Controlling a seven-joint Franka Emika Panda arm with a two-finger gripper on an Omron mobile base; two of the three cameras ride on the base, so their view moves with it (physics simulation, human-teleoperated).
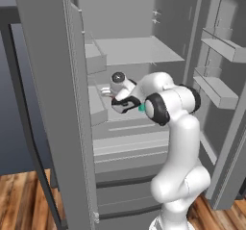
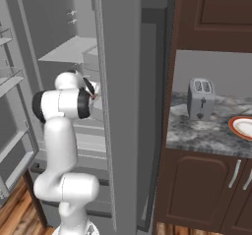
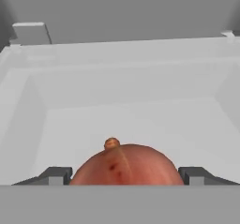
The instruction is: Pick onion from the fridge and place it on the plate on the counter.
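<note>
The onion (image 3: 125, 164), orange-brown with a small stem nub, sits between my gripper's (image 3: 125, 176) two dark fingertips (image 3: 56, 175) in the hand view. Both tips touch its sides, so the gripper is shut on it. Behind it lies a light-grey fridge bin. In the left base view my arm reaches into the open fridge (image 1: 139, 51) at mid-shelf height, with the gripper (image 1: 107, 92) near the left inner wall. The onion is hidden there by the hand. The plate (image 2: 243, 127), red-rimmed with a white centre, lies on the marbled counter (image 2: 206, 133) at the far right.
A silver toaster (image 2: 200, 99) stands on the counter left of the plate. The open fridge door (image 2: 123, 106) stands between my arm and the counter. The other door's bins (image 1: 218, 87) are to the right of the arm. A bit of teal (image 1: 142, 108) shows behind the forearm.
</note>
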